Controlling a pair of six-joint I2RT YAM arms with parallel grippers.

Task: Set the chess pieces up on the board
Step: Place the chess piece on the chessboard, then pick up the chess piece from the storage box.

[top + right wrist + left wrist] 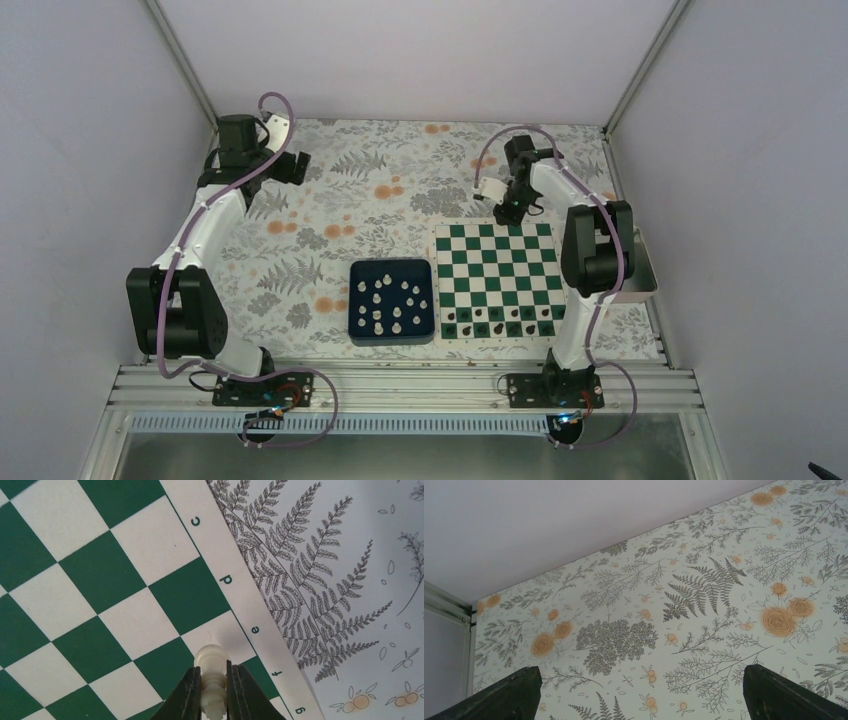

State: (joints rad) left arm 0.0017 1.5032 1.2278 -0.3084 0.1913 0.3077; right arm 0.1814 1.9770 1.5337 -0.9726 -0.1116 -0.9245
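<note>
A small white plastic chess piece [210,660] is gripped by its stem between the right arm's black fingers [186,700]. It is held over a pale square at the far edge of the square green-and-white chequered board [100,575], beside the border letter e. Whether its base touches the board cannot be told. Small black pieces [497,318] are lined along the board's near rows, so the far rows are judged to be meant for white. That would explain why the piece is held at this edge. The other white pieces [392,305] are gathered in a dark blue square tray [391,264] set just left of the board, presumably so each can be fetched quickly. The left arm's fingers [509,695] are spread wide and grip nothing. They hang above the floral-patterned table [340,210], well beyond the board's far left corner, seemingly kept clear of the working arm.
</note>
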